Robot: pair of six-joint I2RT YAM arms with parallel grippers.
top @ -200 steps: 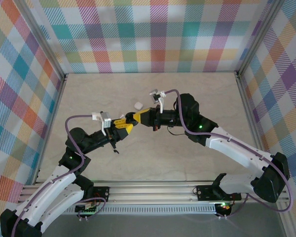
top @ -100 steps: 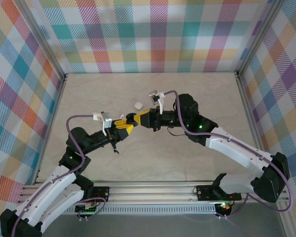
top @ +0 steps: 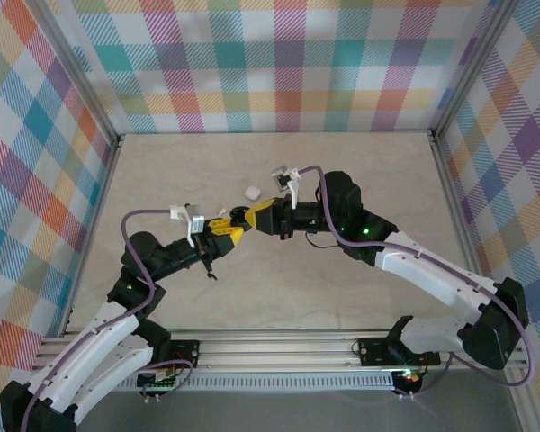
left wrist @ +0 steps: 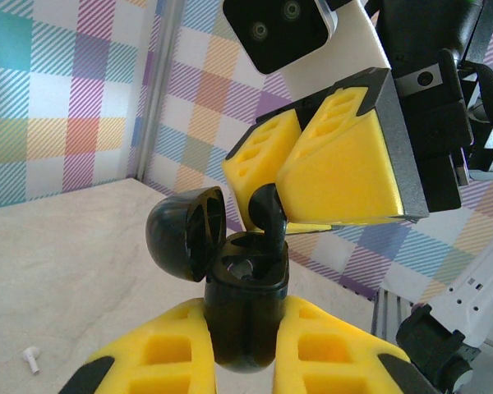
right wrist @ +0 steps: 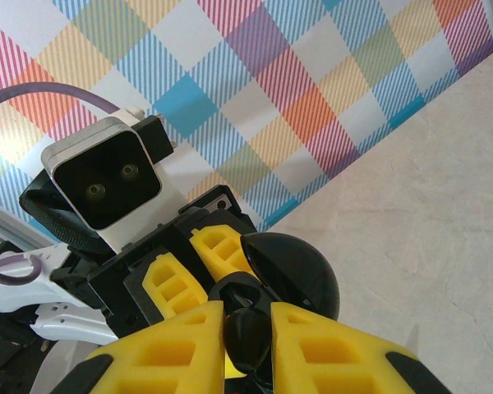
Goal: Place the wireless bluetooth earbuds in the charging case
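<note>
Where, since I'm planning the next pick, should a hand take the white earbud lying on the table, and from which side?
Probably by its rounded head, from straight above: the white earbud lies flat on the table, and pinching the head leaves the stem free for insertion. It looks tiny here, so its exact tilt is unclear.

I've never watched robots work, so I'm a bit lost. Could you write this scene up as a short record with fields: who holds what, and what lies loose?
left fingers: shut on glossy black plastic charging case, upright, hinged lid open
right fingers: shut on small black stemmed earbud, stem down in the case's mouth
earbud seated: not yet, its head stands above the rim
loose on beige table: tiny white stemmed earbud; small white rounded object, farther back
</note>
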